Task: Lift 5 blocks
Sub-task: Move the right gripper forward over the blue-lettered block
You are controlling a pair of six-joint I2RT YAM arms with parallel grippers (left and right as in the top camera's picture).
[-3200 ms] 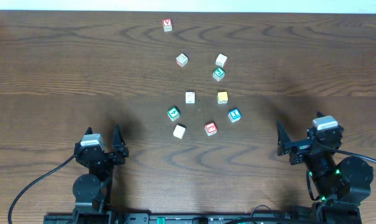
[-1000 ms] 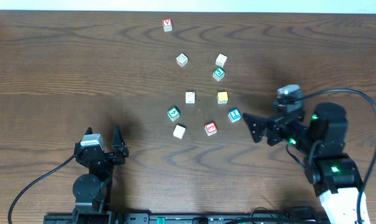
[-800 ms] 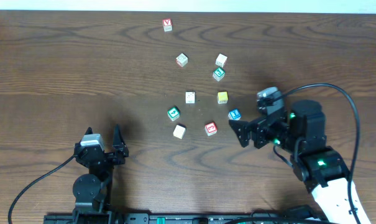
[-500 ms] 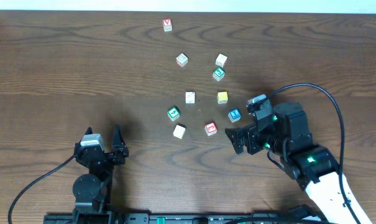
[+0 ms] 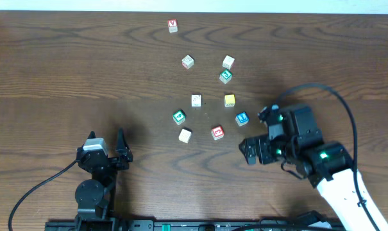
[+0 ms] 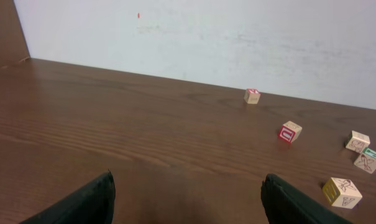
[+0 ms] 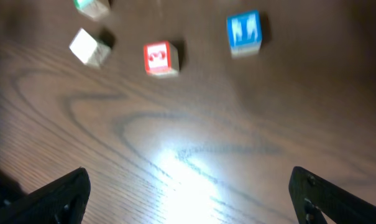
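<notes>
Left gripper [image 5: 106, 136]: You have it by the near edge of the table, on the left side. Its two fingers stand wide apart and hold nothing.
Right gripper [image 5: 246, 153]: You have it farther in from the near edge, right of the middle. Its fingers are spread wide with nothing between them. It is near the red block and the blue block but touches neither.
Table [image 5: 52, 77]: Dark brown wood.
Cream block [image 5: 185, 135]: The nearest of your five, close to the middle of the table.
Red block [image 5: 217, 132]: Just right of the cream block, with a white "3" on top.
Blue block [image 5: 242, 119]: A little farther back and right of the red block, with a white letter on top.
Green block [image 5: 178, 117]: Just past the cream block, a bit to its left.
Yellow block [image 5: 229, 100]: The farthest of your five, behind the red and blue blocks.
All five: Flat on the table, none touching.
White block [image 5: 196, 100]: Left of the yellow block.
Green-topped block [image 5: 226, 76]: Farther back, with two pale blocks [image 5: 188, 61] beyond it.
V block [image 5: 173, 25]: Alone, close to the far edge.
</notes>
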